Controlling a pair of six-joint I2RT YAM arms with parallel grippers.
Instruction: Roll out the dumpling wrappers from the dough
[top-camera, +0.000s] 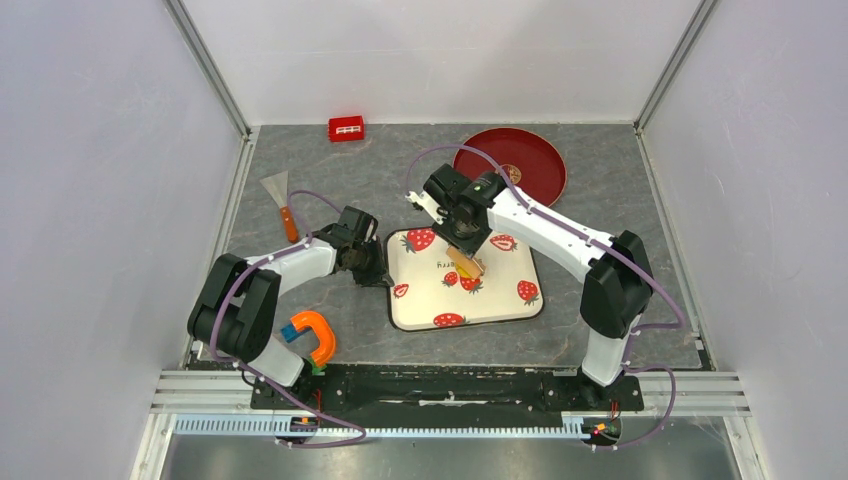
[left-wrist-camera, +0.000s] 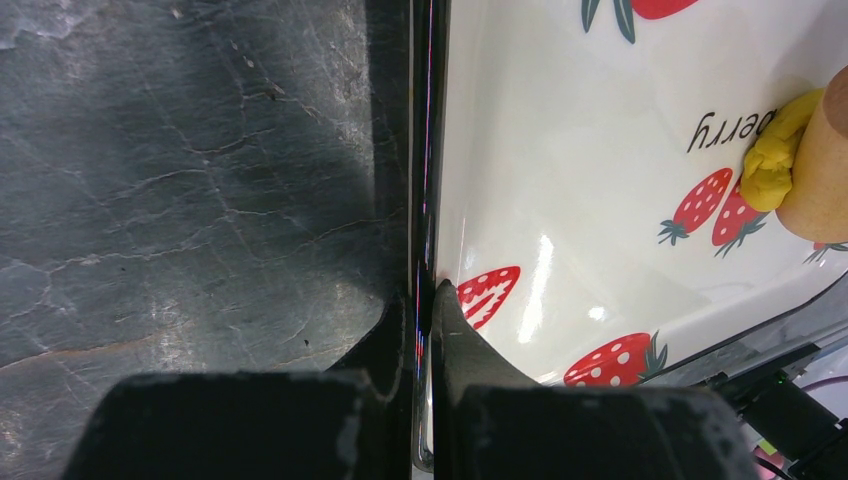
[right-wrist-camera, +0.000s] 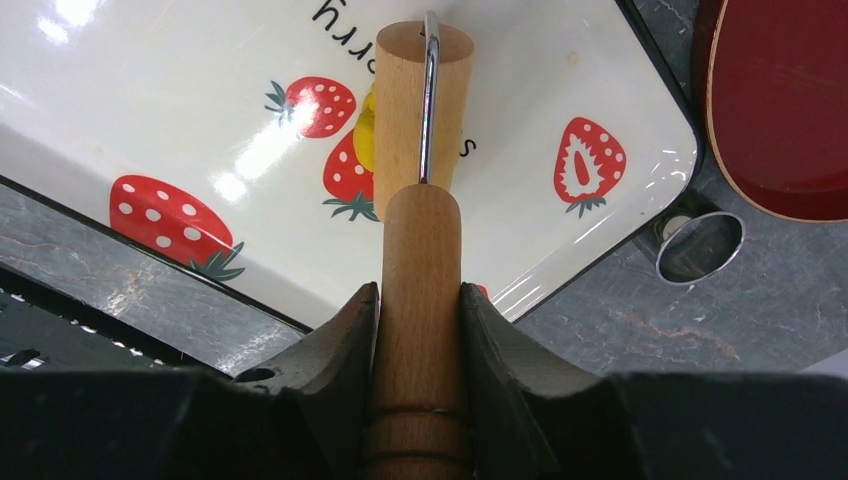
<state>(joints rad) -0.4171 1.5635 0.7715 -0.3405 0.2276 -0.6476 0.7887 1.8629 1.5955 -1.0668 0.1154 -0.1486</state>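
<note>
At the left of the top view, a scraper (top-camera: 283, 205) with an orange handle is lying on the grey table (top-camera: 320, 165). Lower down, an orange-and-blue C-shaped tool (top-camera: 314, 336) is sitting beside the left arm's base. A small red box (top-camera: 346, 128) is resting near the table's top edge.

The left gripper (top-camera: 383, 277) is gripping the left rim of the white tray (top-camera: 495, 300) with strawberry prints. In the left wrist view its fingers (left-wrist-camera: 462, 330) are pinching that rim, one outside over the table and one inside the tray.

At the centre, the right gripper (top-camera: 467, 247) is holding a wooden roller (right-wrist-camera: 420, 90) by its handle, with its fingers (right-wrist-camera: 345, 325) pressing on both sides. The roller's barrel is lying on the dough (left-wrist-camera: 768, 165) — a yellow lump at the tray's middle, among the printed strawberries, bulging out at the barrel's side.

In the upper right, a red plate (top-camera: 535, 160) is sitting just beyond the tray. In the right wrist view a small metal ring (right-wrist-camera: 700, 247) is lying between the tray's corner and the plate.
</note>
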